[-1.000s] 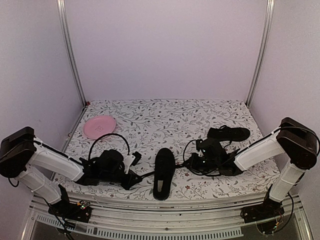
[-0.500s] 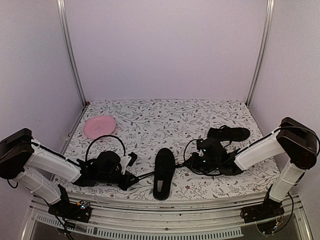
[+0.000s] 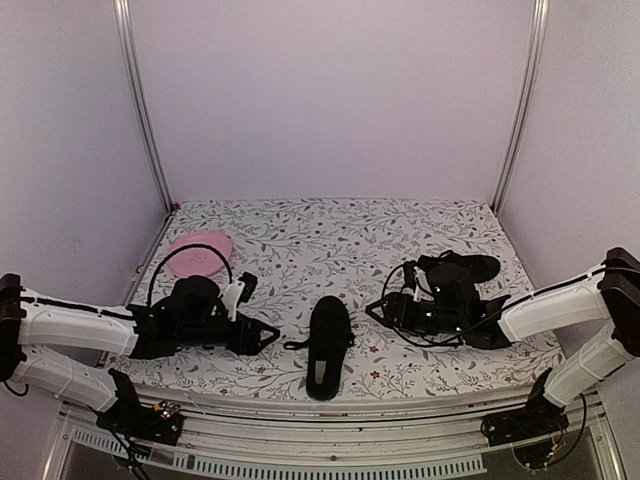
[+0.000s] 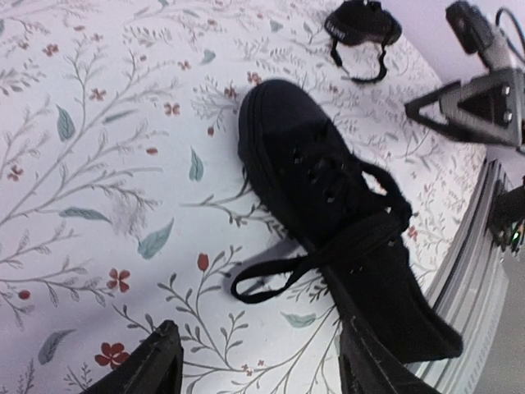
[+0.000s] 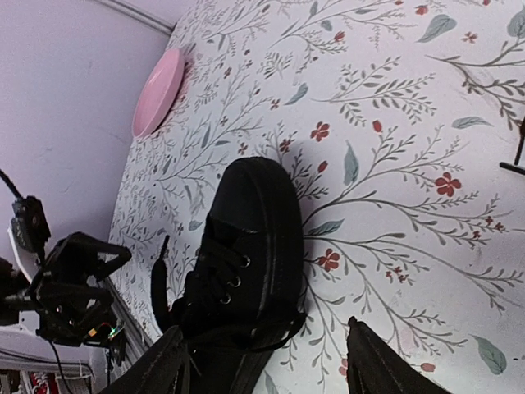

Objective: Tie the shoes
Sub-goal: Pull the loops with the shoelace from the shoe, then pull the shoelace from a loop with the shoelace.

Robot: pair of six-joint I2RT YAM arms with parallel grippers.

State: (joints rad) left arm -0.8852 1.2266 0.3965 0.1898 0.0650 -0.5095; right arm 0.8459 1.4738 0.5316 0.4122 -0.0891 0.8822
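Working the near shoe point(image 4: 328, 189), by the look of it. It lies toe-away near the front edge of the surface point(image 3: 330, 235), between the two arms, with each pincer low on its own side and aimed at it. Left pincer point(image 4: 261, 341) is wide open with nothing in it, fingers straddling bare cloth just short of the shoe. Right pincer point(image 5: 264, 332) is the same, spread wide and empty, with the shoe just ahead of it. Lace state: one strand runs across the top of the shoe over the eyelets, and a lace loop point(image 4: 267, 279) lies slack on the surface on the shoe's left side. Where the right-side lace end sits isn't clear in any view. No finished bow is visible, so the judgement is mid-knot on this shoe with neither lace in hand. Far shoe point(image 3: 470, 265) sits toward the back right, partly behind the right arm, with a lace trailing loose beside it; it looks not started. Pink plate point(image 5: 160, 86) at back left plays no part. Next move likely calls for the left pincer to drop onto the slack loop and pinch it close to the shoe while the right finds the opposite strand. It's thin black lace on a black shoe, so the grab should go for the part lying on the light cloth.
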